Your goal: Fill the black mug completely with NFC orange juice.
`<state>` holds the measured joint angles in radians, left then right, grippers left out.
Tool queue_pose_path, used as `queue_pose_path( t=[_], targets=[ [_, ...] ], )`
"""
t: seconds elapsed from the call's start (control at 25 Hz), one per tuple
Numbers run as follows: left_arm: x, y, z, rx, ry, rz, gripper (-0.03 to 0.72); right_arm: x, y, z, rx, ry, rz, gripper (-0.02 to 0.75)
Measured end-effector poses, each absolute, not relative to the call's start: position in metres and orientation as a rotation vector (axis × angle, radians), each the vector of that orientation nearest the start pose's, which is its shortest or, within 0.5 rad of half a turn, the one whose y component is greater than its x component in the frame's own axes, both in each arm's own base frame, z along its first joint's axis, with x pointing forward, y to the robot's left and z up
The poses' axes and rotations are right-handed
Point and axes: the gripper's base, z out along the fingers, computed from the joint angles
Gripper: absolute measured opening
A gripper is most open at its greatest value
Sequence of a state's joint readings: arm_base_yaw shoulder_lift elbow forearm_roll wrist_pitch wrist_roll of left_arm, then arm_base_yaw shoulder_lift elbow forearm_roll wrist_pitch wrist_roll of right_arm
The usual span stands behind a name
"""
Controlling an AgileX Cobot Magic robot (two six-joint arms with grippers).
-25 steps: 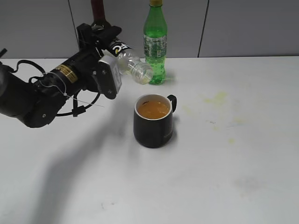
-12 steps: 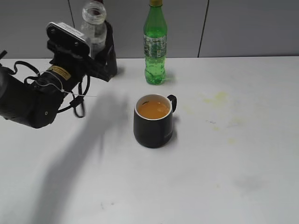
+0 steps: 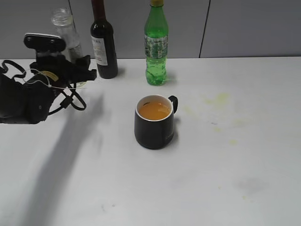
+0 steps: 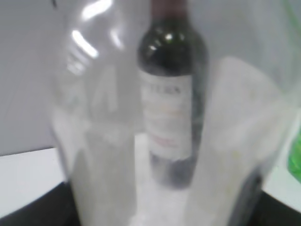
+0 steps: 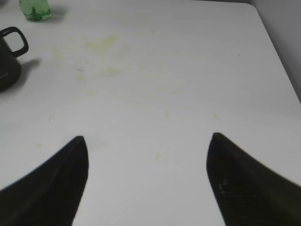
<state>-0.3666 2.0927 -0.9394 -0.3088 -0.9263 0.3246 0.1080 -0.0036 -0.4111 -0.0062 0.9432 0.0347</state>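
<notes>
The black mug (image 3: 154, 127) stands at the table's middle, its white interior holding NFC orange juice (image 3: 154, 110) nearly to the rim; its handle shows in the right wrist view (image 5: 13, 41). My left gripper (image 3: 66, 66) is shut on the clear capless bottle (image 3: 66, 29), upright at the far left and looking empty. In the left wrist view the bottle (image 4: 94, 117) fills the frame. My right gripper (image 5: 146, 141) is open and empty above bare table, right of the mug, and is not in the exterior view.
A dark wine bottle (image 3: 103, 42) and a green soda bottle (image 3: 156, 44) stand at the table's back edge by the grey wall. Pale yellow stains (image 3: 216, 99) mark the table (image 3: 225, 179) right of the mug.
My left gripper has swung the clear bottle from tipped over the mug to upright and carried it left and down, uncovering the wine bottle. The mug has not moved.
</notes>
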Motion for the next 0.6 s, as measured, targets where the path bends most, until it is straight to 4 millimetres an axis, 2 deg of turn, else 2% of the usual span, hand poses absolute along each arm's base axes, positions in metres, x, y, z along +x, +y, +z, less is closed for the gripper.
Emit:
queue_pose_path(
  t=[0.16, 0.28, 0.6],
  targets=[
    [0.391, -0.095, 0.124, 0.126, 1.727, 0.045, 0.469, 0.009, 0.001, 0.262, -0.074, 2.012, 0.084, 0.594],
    [0.395, -0.080, 0.114, 0.104, 1.750, 0.061, 0.469, 0.009, 0.001, 0.262, -0.074, 2.012, 0.084, 0.594],
    [0.394, -0.075, 0.078, 0.156, 1.830, 0.072, 0.469, 0.009, 0.001, 0.262, -0.074, 2.012, 0.084, 0.594]
  ],
)
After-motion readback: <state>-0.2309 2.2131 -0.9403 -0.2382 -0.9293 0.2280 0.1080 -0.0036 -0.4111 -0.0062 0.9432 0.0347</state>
